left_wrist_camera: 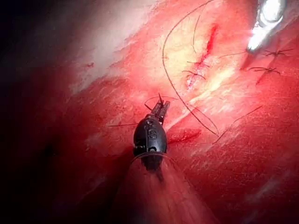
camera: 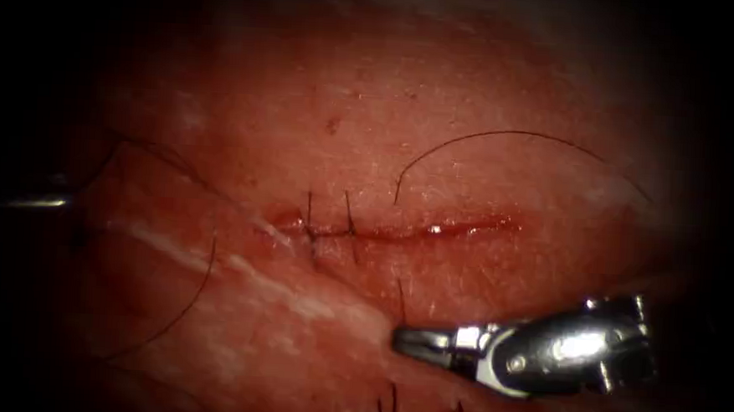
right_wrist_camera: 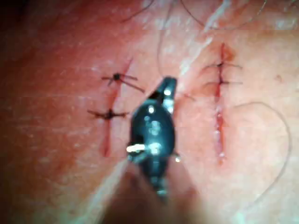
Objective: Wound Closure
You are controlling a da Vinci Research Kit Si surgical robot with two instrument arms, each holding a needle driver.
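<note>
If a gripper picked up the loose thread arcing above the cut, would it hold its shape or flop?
The thread would probably flop: it lies in a slack, thin curve over the tissue. It looks very light, so it would likely trail wherever pulled. The wet sheen along the cut suggests it may cling to the surface or slip.

The right arm's tool point(camera: 406, 340) comes in low from the right, its shaft and wrist nearly level and its jaws pressed together, holding a thread. In its own wrist view point(right_wrist_camera: 167, 89) the closed tip points straight ahead of the rounded wrist. The left arm's tool point(left_wrist_camera: 160, 108) reaches forward from its dark wrist, the jaws drawn together; whether they grip anything cannot be told.
</note>
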